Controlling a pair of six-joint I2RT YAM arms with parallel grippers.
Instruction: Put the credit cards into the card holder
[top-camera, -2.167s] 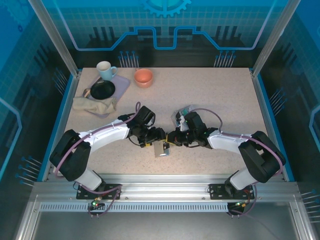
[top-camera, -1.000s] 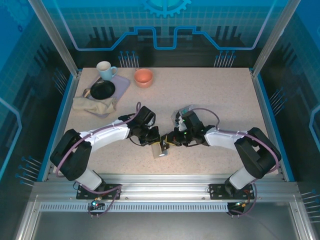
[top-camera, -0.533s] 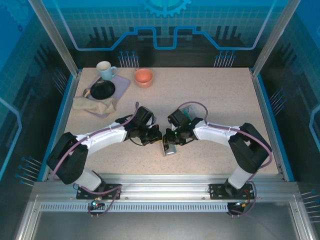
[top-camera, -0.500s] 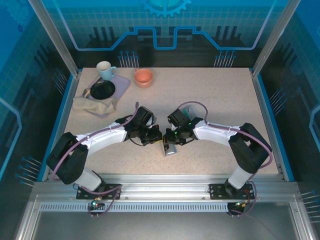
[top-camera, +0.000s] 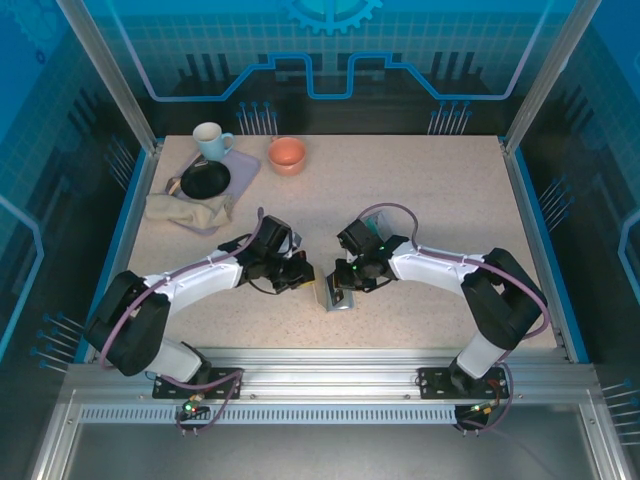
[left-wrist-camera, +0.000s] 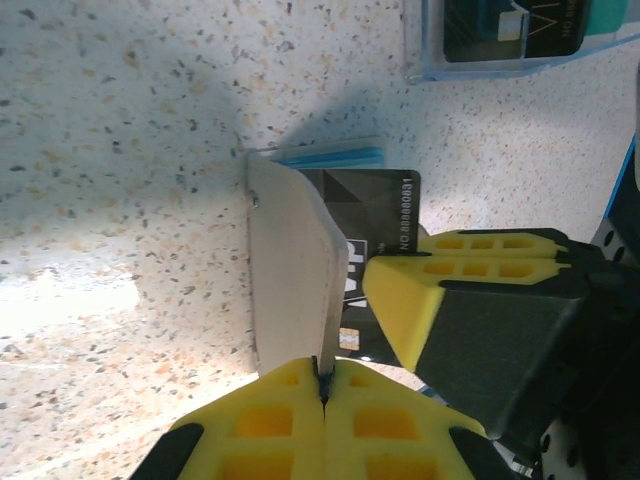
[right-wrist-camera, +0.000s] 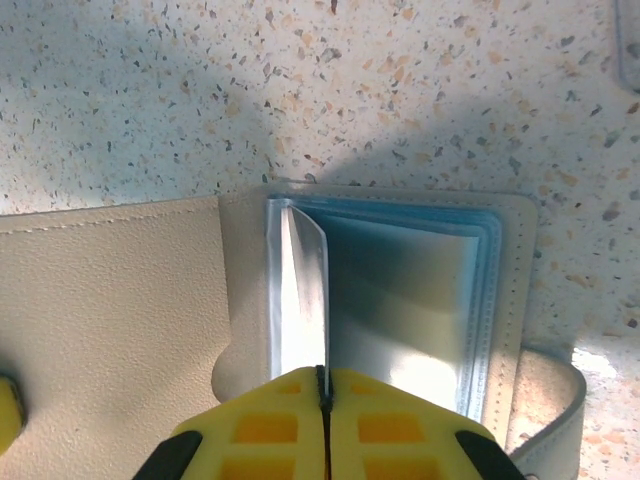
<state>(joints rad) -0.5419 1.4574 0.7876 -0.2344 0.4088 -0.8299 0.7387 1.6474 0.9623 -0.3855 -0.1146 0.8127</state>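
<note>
The left pincer is pressed together on the edge of the card holder, whose beige cover stands up from the surface. Just past that flap a dark credit card shows beside blue pocket edges. Facing it, the right pincer pinches a clear pocket leaf inside the holder. The left arm and right arm reach low and inward, elbows out, wrists near each other. A clear box lies farther beyond the left pincer.

Table: speckled beige top, lying beneath the fingers. Blue patterned panels: standing well beyond them. Aluminium posts: rising at far corners. Light glaring on tabletop.
</note>
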